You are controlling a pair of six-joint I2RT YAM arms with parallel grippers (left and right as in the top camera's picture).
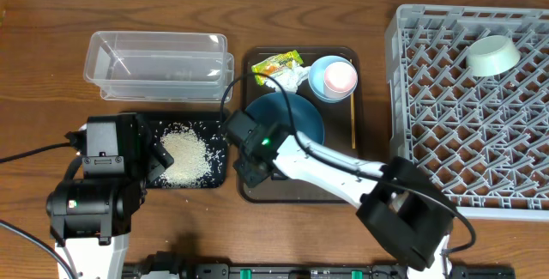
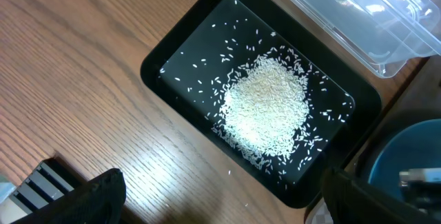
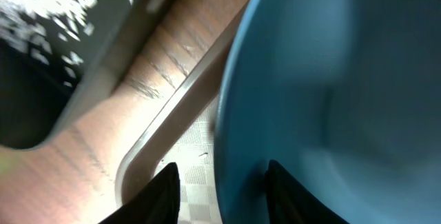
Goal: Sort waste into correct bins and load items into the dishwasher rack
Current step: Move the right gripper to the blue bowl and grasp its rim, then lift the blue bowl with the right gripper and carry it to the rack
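Observation:
The dark-blue bowl [image 1: 292, 112] sits on the brown serving tray [image 1: 300, 198]. My right gripper [image 1: 244, 146] is open, its fingers straddling the bowl's left rim: one inside, one outside over the tray floor [image 3: 222, 165]. The bowl fills the right part of the right wrist view [image 3: 331, 79]. My left gripper [image 1: 159, 154] is open and empty above the wood beside the black tray [image 2: 179, 65], its fingers wide apart [image 2: 222, 182]. A pile of white rice [image 1: 184, 157] lies in that tray [image 2: 265, 107]. The wrapper [image 1: 276, 63] and tissue [image 1: 292, 77] lie behind the bowl.
The clear tub [image 1: 159, 64] stands behind the black tray. A pink cup [image 1: 340, 76] sits in a light-blue bowl [image 1: 319, 83], with a chopstick [image 1: 352, 116] on the brown tray's right side. The grey rack [image 1: 472, 116] at right holds a mint-green bowl [image 1: 492, 55].

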